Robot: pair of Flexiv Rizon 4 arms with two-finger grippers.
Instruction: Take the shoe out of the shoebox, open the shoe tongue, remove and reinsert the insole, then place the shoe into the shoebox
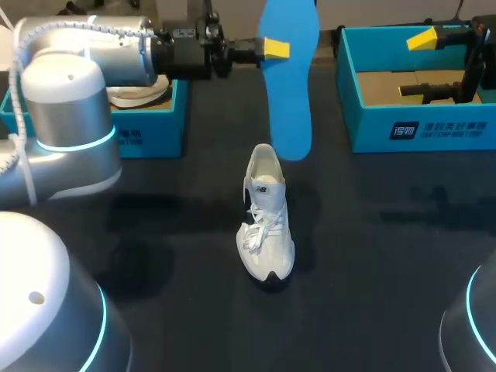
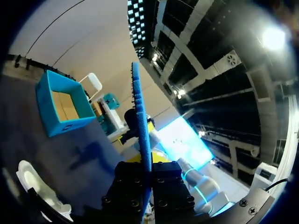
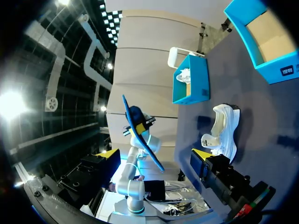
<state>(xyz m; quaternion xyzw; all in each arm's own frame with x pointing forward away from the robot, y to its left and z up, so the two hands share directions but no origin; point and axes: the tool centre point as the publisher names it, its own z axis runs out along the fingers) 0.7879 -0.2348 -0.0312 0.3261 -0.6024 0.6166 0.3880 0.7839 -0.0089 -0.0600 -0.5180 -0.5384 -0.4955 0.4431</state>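
A white sneaker (image 1: 267, 225) stands on the black table near the middle, toe toward me. High above it hangs a blue insole (image 1: 288, 85), with my left gripper (image 1: 273, 48) shut on its upper part. In the left wrist view the insole (image 2: 141, 126) runs edge-on out from between the fingers, and the sneaker (image 2: 35, 184) lies below and to the side. My right gripper (image 1: 415, 65) is open over the teal shoebox (image 1: 434, 132) at the right. From the right wrist view I see the sneaker (image 3: 225, 130) and the raised insole (image 3: 140, 133) beyond the gripper (image 3: 154, 154).
A second teal box (image 1: 151, 128) stands at the back left, with white contents partly hidden behind my left arm. The right shoebox (image 2: 65, 105) shows a bare cardboard floor. Dark table surface lies all round the sneaker.
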